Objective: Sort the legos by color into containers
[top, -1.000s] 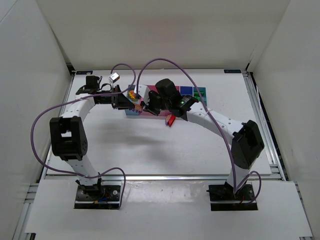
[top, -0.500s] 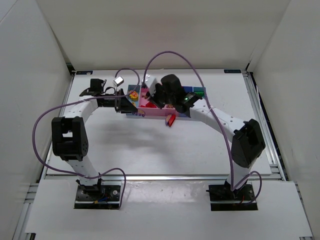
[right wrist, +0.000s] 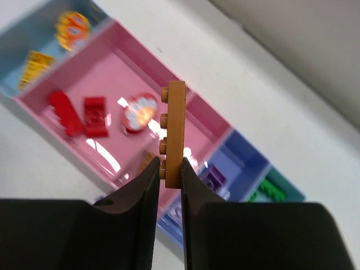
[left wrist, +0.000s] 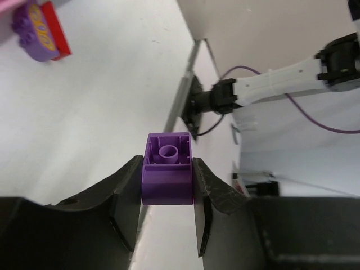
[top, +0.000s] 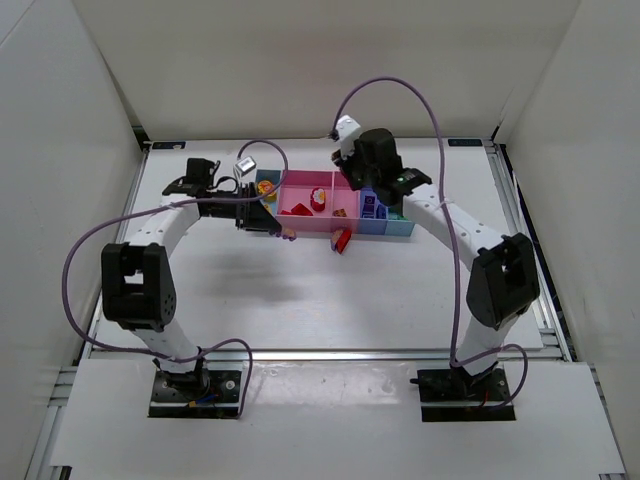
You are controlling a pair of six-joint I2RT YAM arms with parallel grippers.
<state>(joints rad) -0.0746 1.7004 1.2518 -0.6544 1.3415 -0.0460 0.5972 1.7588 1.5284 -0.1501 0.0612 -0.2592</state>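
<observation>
The containers (top: 300, 193) are a joined row of bins at the table's back: light blue, pink, blue, teal. In the right wrist view the pink bin (right wrist: 112, 73) holds red bricks (right wrist: 94, 109) and a round red piece. The blue bin (right wrist: 242, 163) holds purple pieces. My right gripper (right wrist: 170, 166) is shut on a flat orange brick (right wrist: 174, 124), held above the pink and blue bins. My left gripper (left wrist: 167, 164) is shut on a purple brick (left wrist: 167, 185), held above the table by the row's left front corner (top: 268, 222).
A red piece (top: 341, 240) and a small purple piece (top: 288, 236) lie on the table just in front of the bins. In the left wrist view a purple rounded piece (left wrist: 34, 25) sits against a red brick. Side walls enclose the table.
My right arm has swung right and back, from over the row's left end to over the pink and blue bins. My left gripper shifted slightly.
</observation>
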